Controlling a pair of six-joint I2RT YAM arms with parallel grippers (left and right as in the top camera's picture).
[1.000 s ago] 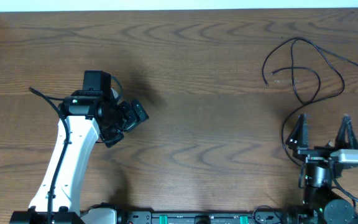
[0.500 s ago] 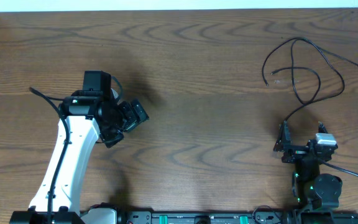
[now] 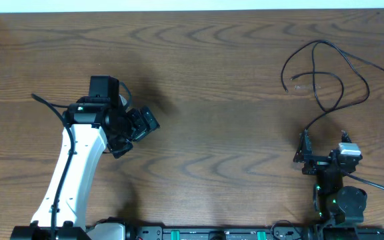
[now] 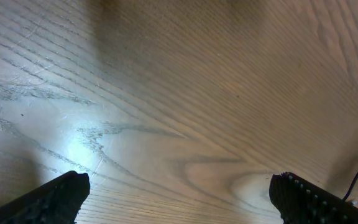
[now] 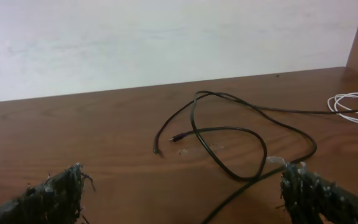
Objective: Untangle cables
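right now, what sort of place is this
Most likely a robotics lab or test bench. A left arm and a right arm are mounted at one edge of a wooden table. A plain white wall stands behind. A black cable and a white cable lie loose.

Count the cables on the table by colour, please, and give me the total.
Black cables: 2, as far as the crossing strands can be traced
White cable: 1, partly cut off at the edge of the view
Total: 3
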